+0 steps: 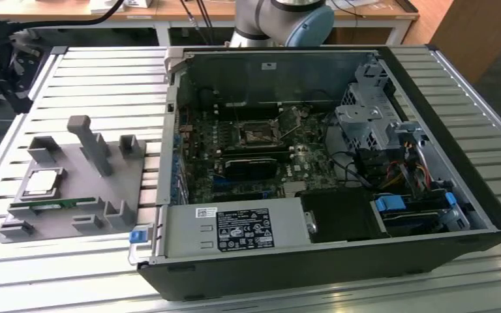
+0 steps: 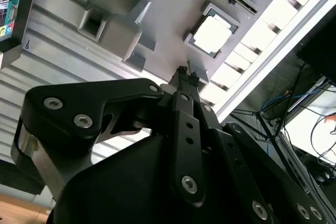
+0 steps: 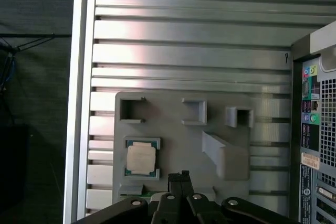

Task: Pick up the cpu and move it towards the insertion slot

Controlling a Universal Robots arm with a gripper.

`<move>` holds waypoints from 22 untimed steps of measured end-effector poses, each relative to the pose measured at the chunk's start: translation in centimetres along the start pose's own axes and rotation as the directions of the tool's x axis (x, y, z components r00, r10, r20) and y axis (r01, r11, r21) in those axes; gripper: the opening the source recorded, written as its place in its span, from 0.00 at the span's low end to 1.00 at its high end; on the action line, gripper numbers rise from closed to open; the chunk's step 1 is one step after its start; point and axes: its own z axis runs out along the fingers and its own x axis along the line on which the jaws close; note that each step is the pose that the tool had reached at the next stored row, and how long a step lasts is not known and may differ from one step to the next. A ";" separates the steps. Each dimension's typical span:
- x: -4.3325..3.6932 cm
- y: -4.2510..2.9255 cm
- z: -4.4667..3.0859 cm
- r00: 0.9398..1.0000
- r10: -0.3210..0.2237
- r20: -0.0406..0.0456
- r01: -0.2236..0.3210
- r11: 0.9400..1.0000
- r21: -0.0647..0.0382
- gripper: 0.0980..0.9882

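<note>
The cpu [image 1: 42, 183] lies flat in a square pocket of the grey holder plate [image 1: 68, 163], at the exterior view's left, beside the open computer case. Its silver top faces up in both wrist views [image 2: 212, 34] [image 3: 141, 158]. The insertion slot [image 1: 258, 134], a dark square in a silvery bracket, sits on the motherboard inside the case. My gripper [image 3: 181, 176] hangs well above the holder plate, a little to one side of the cpu. Its two fingers are shut together with nothing between them, which the second wrist view [image 2: 184, 73] also shows.
The case [image 1: 320, 274] has tall walls, a power supply [image 1: 233, 229] at the near side and a drive cage [image 1: 368, 120] with cables at the exterior view's right. A grey post [image 1: 89, 143] and several blocks stand on the holder plate. A green memory stick [image 1: 55, 205] lies near the cpu.
</note>
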 end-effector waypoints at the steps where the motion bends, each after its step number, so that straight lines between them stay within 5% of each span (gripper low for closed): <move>1: 0.07 0.00 0.00 1.000 0.000 0.000 0.000 1.000 0.000 0.01; 22: 0.82 0.01 0.07 1.000 0.000 0.000 0.000 1.000 0.000 0.01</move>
